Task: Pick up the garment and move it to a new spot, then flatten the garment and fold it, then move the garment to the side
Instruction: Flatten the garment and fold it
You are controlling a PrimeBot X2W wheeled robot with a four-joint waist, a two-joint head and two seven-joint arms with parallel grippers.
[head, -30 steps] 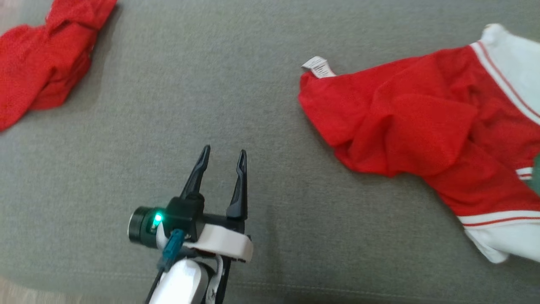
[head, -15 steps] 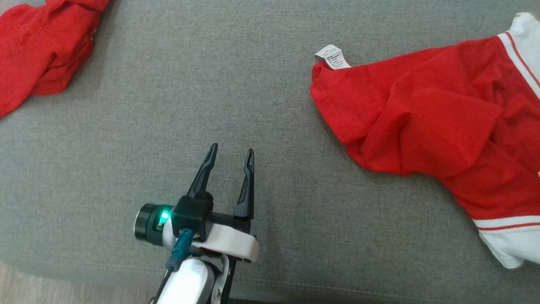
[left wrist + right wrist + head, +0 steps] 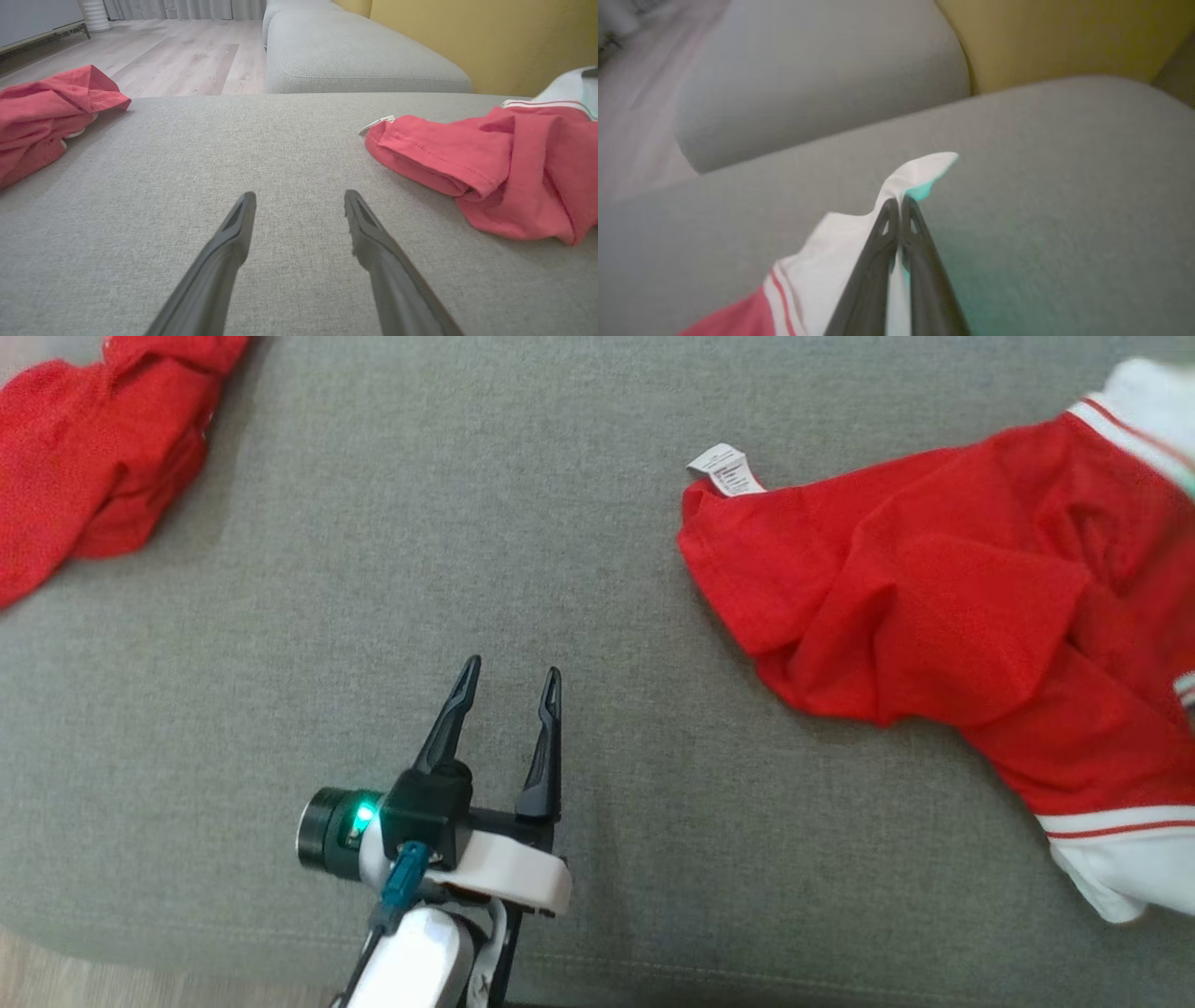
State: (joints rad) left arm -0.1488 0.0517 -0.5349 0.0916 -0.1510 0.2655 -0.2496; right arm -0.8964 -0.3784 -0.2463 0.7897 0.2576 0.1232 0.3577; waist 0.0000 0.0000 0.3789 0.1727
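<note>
Garment: soft, light, limp, likely to sag and drag; crumpled at right of couch. Far left, another red cloth. Mid-couch, left gripper spread, empty. At right, right gripper clenched on white edge, probably a fair hold.

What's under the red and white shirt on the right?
Grey cushion shows around the shirt; anything beneath its folds is covered. The right gripper pinches its white edge.
</note>
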